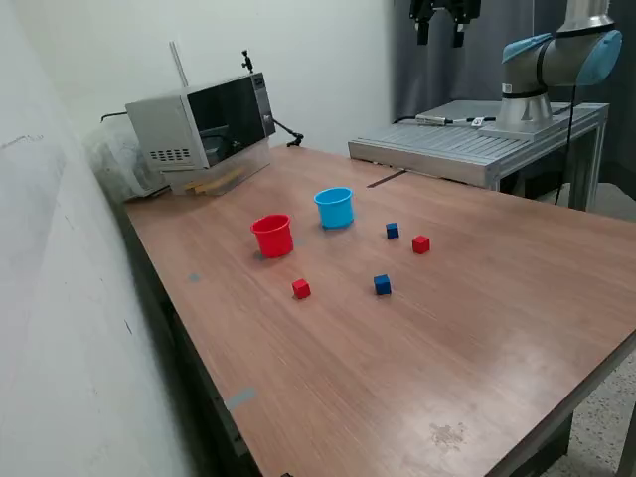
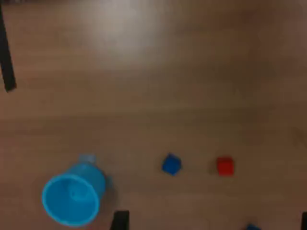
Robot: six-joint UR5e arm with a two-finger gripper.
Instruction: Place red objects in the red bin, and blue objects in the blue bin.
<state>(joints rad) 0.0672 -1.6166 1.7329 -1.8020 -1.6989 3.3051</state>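
Bare wooden table (image 1: 397, 378) fills the foreground of the exterior view, unbroken out to its near edge.

Red cube (image 1: 301, 289): nearest item to that camera, alone on the wood, below the red cup (image 1: 272, 237).

Blue cube (image 1: 383, 285): to the exterior view's right of that red cube, apart from it.

Second red cube (image 1: 421, 244) (image 2: 224, 166) and second blue cube (image 1: 393, 231) (image 2: 171, 164): near each other, not touching, to the exterior view's right of the blue cup (image 1: 335, 208) (image 2: 72, 195).

Red cup and blue cup: both upright, side by side with a gap between them, mid-table. Blue cup's inside looks empty in the wrist view; red cup's inside cannot be made out.

Microwave (image 1: 202, 124): at the far corner on the exterior view's left, against the wall.

Gripper (image 1: 443, 25): high above the far edge, at the top of the exterior view, well clear of everything; fingers hang apart, pinching nothing.

Open wood runs wide on the exterior view's right, as far as the table's edge.
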